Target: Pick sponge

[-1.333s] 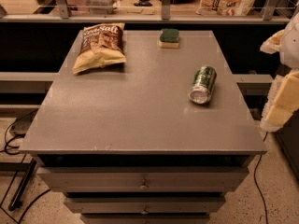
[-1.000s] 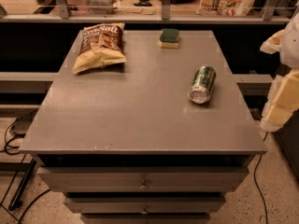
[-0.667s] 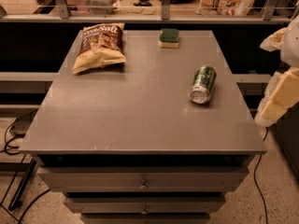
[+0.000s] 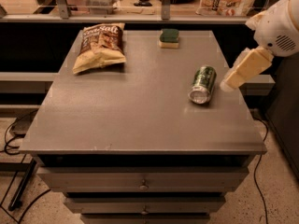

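Grey flat-topped table point(image 4: 135, 115) with drawers in its front face, filling the centre of the frame. Three items lie directly on the top.

(a) Snack bag point(image 4: 99, 46), brown and yellow, lying flat at the upper left of the top, near the far edge.

(b) Sponge point(image 4: 169, 37), dark green layer uppermost over a pale yellow base, at the upper centre, just inside the far edge and well apart from the bag.

(c) Green drink can point(image 4: 202, 84), on its side at centre right, its silver end facing the near edge.

The gripper point(image 4: 229, 84) hangs at the right of the frame, just beside the can, over the right edge of the top.
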Controlling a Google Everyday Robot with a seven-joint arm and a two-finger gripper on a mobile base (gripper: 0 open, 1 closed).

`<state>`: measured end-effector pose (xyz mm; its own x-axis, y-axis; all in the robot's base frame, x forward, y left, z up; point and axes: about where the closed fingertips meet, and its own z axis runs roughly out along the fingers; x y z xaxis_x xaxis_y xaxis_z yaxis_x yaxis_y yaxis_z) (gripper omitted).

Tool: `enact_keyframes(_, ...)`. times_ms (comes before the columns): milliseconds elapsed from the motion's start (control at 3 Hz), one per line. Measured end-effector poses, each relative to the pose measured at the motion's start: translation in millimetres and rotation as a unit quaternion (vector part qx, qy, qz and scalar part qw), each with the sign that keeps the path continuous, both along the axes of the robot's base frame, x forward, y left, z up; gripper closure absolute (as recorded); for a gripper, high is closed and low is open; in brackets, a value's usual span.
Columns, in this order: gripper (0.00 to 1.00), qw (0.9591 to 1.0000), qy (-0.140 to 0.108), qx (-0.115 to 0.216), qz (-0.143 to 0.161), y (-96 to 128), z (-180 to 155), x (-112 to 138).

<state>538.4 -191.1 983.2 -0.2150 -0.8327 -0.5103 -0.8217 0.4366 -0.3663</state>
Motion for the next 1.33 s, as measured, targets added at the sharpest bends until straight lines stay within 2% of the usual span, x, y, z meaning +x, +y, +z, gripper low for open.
enact_keyframes(333,0.00,1.0000,0.000,0.000,0.000,0.1,0.0,0.0)
enact_keyframes(667,0.00,0.9995,0.003,0.030,-0.012,4.5,-3.8,9.8)
enact_keyframes(1000,0.00,0.9973,-0.003,0.070,-0.023,25.3,-8.5,48.6)
enact_keyframes(1333,0.00,0.9934,0.000,0.110,-0.034,48.5,-20.7,93.4)
